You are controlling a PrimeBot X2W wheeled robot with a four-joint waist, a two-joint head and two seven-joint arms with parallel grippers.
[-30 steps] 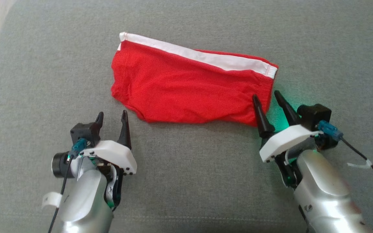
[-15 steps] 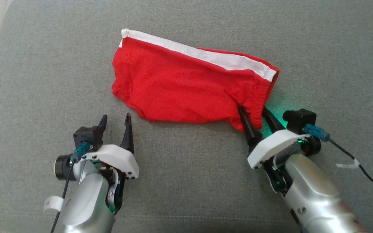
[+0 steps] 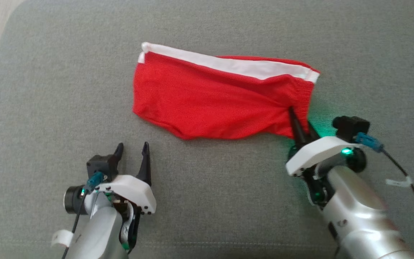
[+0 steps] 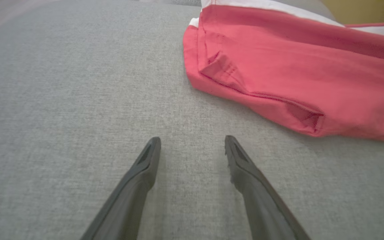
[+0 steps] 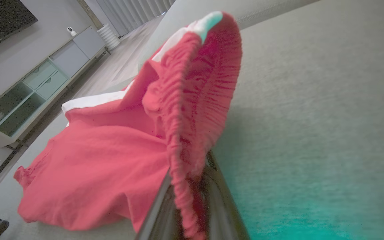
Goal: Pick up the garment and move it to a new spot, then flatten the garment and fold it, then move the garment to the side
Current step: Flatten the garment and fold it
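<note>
Head view: the red garment (image 3: 221,100) is lying spread on the grey cushion (image 3: 228,216), its white stripe along the far edge. The right gripper (image 3: 299,122) is pinching its near right corner, fingers narrowed onto the cloth, probably to lift it to a new spot. The left gripper (image 3: 133,145) is waiting near left, just off the cloth, fingers wide.

Left wrist view: both fingers (image 4: 143,173) are pointing over bare cushion. The garment (image 4: 295,83) is sitting ahead to the right, untouched.

Right wrist view: the fingers (image 5: 220,203) are clamping the gathered waistband (image 5: 192,100), which is arching up above them. The rest is draping left.
</note>
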